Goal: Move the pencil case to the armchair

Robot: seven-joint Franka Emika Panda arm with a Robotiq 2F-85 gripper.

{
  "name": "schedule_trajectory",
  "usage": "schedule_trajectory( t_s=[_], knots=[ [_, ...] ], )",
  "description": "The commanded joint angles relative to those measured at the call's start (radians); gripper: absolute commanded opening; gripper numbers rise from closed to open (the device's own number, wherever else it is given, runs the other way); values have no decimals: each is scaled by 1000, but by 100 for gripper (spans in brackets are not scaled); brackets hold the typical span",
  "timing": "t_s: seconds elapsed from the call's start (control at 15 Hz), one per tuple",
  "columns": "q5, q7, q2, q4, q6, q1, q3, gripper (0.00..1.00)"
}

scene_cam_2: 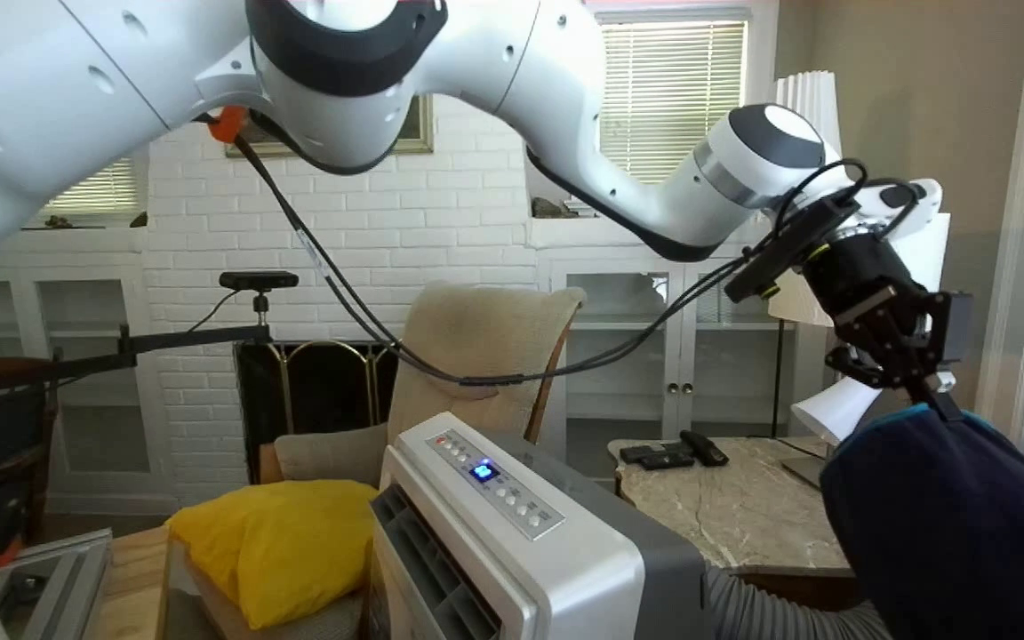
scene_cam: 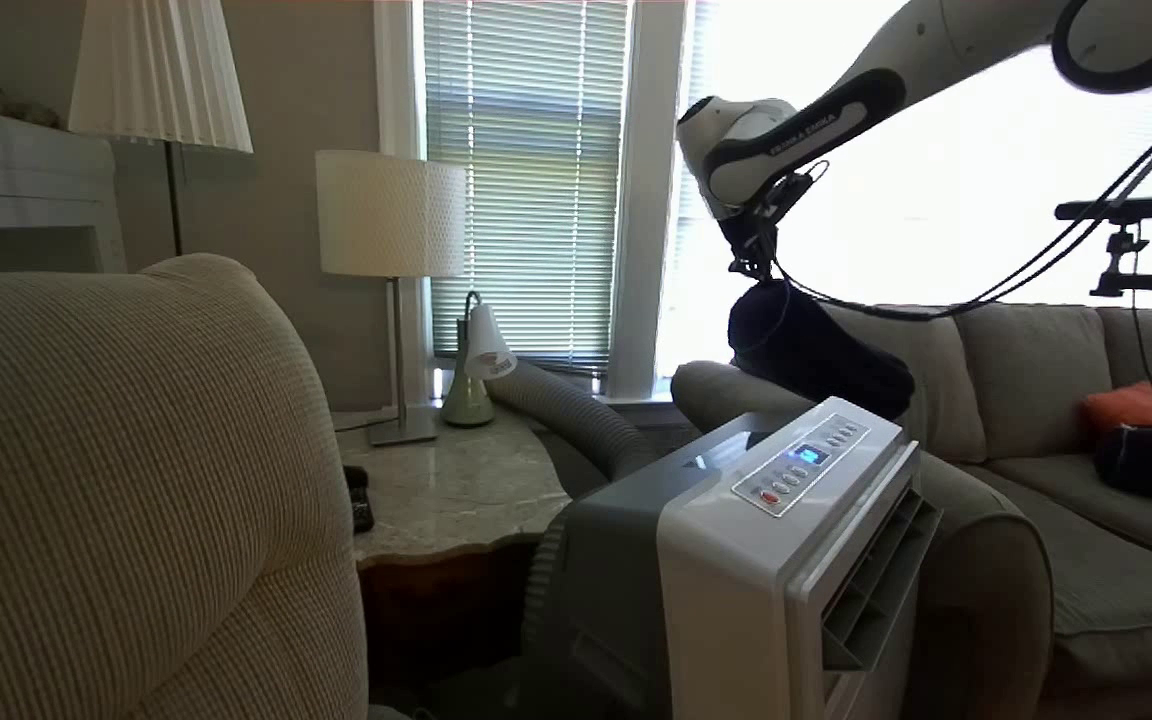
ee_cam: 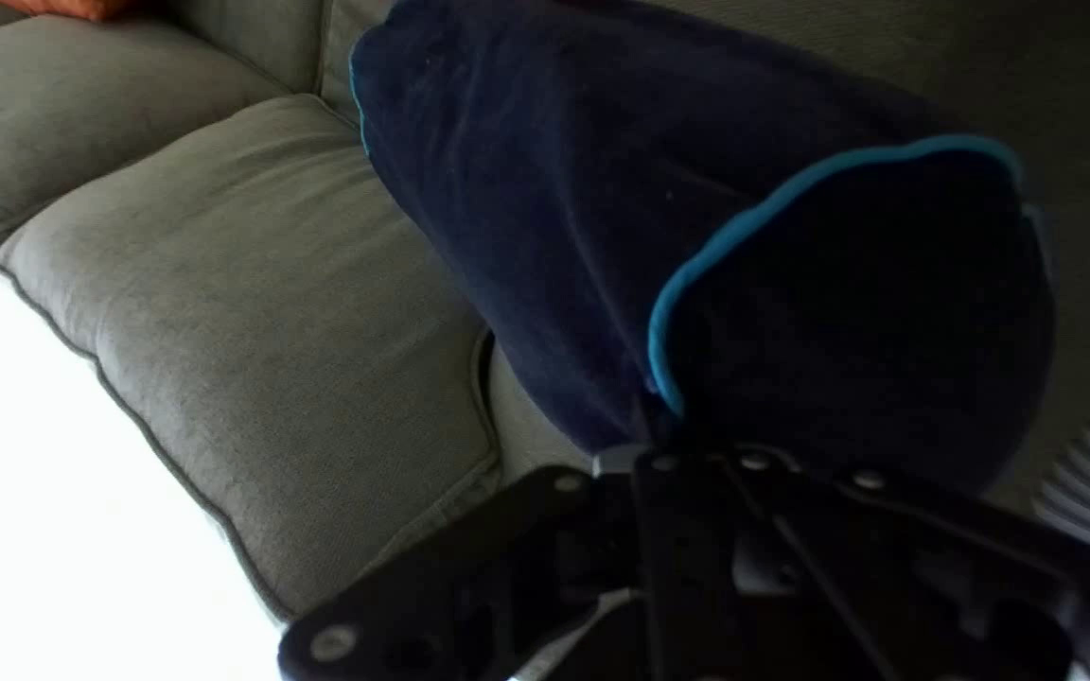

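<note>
— Navy cloth, teal trim: the pencil case (ee_cam: 554,208) looks soft & squashy, prob. light for its bulk. Where's it held?

— At one end: the gripper (scene_cam_2: 940,404) pinches the edge by the trim, right side of the frame in an exterior view. Case hangs tilted by an arm of the sofa (ee_cam: 223,284); contact unclear.

— Cloth shouldn't slip much, but an edge pinch may let it swing; mid-body prob. steadier.

— And the armchair (scene_cam: 146,490)?

— Beige, ribbed, far left in an exterior view; AC unit (scene_cam: 736,570) & marble-look table (scene_cam: 476,490) between in frame, so high carry advised.
</note>
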Motion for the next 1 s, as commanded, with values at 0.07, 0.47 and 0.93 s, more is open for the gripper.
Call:
schedule_trajectory(
  t_s=[0.07,0.47,0.93],
  knots=[
    [67,-62,-227,-173,-9,1,69,1],
    [111,-56,-442,-304,-14,-6,118,1],
    [132,-38,-630,-376,-16,0,110,1]
  ],
)
